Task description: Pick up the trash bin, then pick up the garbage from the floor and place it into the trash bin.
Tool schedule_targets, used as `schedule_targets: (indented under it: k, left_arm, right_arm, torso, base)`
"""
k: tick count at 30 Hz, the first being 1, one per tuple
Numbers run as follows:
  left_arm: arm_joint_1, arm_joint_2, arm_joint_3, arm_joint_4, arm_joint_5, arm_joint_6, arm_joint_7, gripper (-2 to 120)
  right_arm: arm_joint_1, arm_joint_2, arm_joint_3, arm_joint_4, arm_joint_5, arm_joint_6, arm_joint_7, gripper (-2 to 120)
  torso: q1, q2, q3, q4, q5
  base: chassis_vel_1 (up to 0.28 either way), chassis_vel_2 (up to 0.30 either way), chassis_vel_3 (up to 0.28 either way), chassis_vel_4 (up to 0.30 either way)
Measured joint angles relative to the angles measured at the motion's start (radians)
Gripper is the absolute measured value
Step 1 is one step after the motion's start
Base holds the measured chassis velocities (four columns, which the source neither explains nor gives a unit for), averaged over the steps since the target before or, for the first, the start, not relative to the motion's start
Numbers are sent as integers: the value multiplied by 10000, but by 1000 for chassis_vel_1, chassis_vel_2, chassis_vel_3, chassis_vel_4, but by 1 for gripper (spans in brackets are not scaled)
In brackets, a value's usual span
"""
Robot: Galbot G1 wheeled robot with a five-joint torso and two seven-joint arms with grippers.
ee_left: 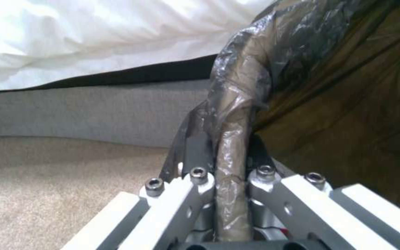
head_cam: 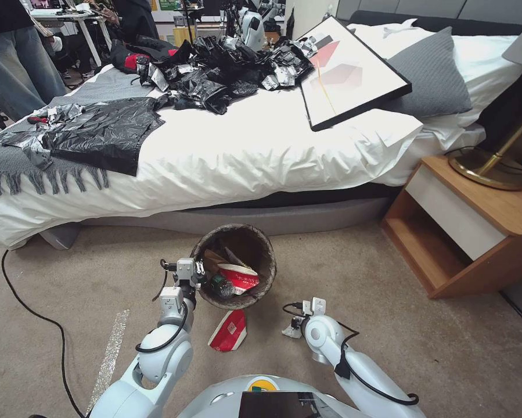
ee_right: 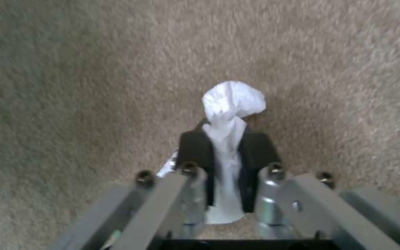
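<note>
The trash bin (head_cam: 234,265) hangs just in front of the bed, lined with a dark bag, with a red-white carton and other litter inside. My left gripper (head_cam: 198,268) is shut on its left rim; in the left wrist view the bag-covered rim (ee_left: 231,146) is clamped between the dark pads. My right gripper (head_cam: 291,332) is low over the floor (head_cam: 388,348), right of the bin, shut on a crumpled white tissue (ee_right: 232,104) that sticks out past the fingertips. A red-white carton (head_cam: 228,331) lies on the carpet below the bin.
The bed (head_cam: 231,157), with black bags, foil and a framed picture, stands close behind the bin. A wooden nightstand (head_cam: 464,226) is at the right. A black cable (head_cam: 34,316) and a pale tape strip (head_cam: 111,354) run across the carpet at the left.
</note>
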Motion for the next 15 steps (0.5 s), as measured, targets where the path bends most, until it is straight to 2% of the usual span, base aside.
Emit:
schedule_targets:
  k: [2,15]
  left_arm:
    - [-6,4,14,0,-23,2,-8,0]
    - [-4,19,56,0,-59,16,-19,0]
  right_arm:
    - [-8,-5,62,134,12,38,114,0]
    - [-181,-266,375,939,1,115,445,0]
  torso:
    - [0,0,0,-1,-2]
    - [0,0,-1,-2,-3]
  base:
    - [0,0,0,0]
    - [0,0,0,0]
